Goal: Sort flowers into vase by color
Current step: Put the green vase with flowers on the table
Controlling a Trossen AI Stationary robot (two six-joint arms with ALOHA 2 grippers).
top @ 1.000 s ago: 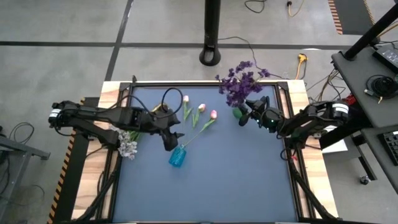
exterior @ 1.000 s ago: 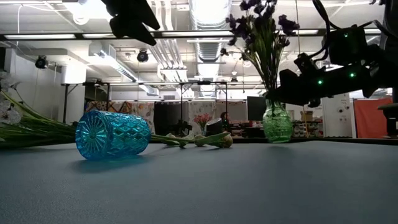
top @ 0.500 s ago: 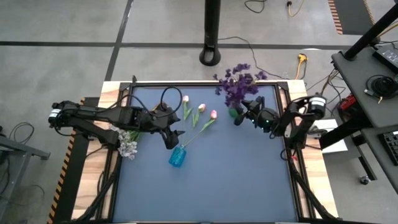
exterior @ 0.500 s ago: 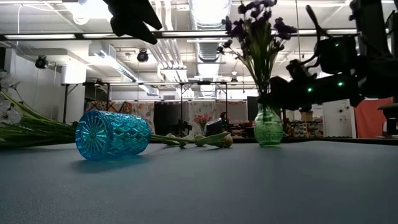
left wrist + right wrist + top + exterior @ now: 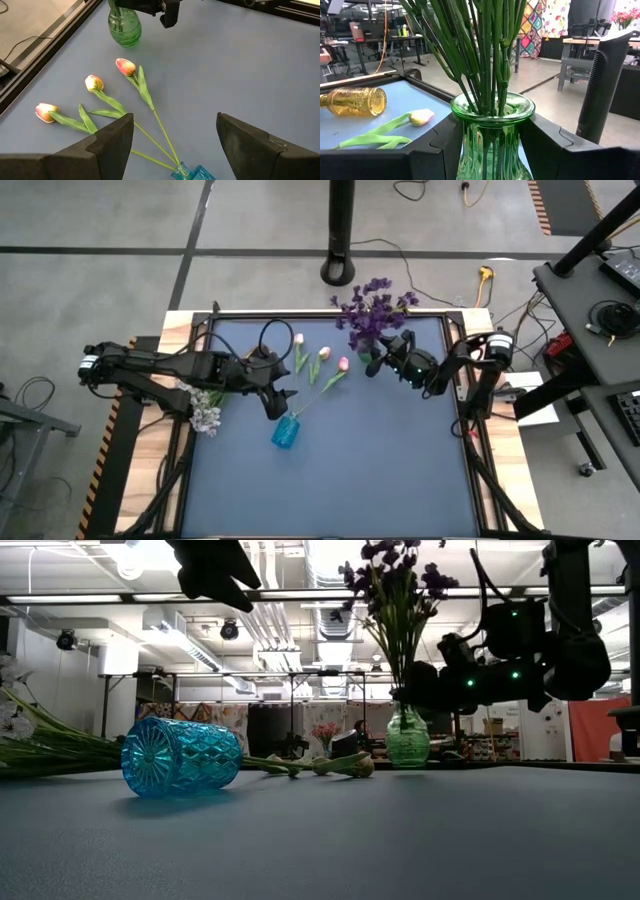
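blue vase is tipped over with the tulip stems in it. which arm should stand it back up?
Left, probably. The left gripper hangs open right over the blue vase, which lies on its side with the tulips fanning from its mouth. The right gripper is closed on the green vase of purple flowers.

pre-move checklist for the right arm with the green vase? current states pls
1. Right gripper fingers either side of the green vase: ok, one finger on each flank; actual contact cannot tell.
2. Green vase upright on the table: ok in the low view.
3. Purple flowers seated in the green vase: ok, stems run down through its mouth.
4. Blue vase ready for stems: not ok, it lies on its side with the pink tulips' stem ends at its mouth.
5. Left gripper clear of the right arm's path: ok, open above the tulips.
6. White-lavender sprigs sorted: not ok, lying at the left table edge.
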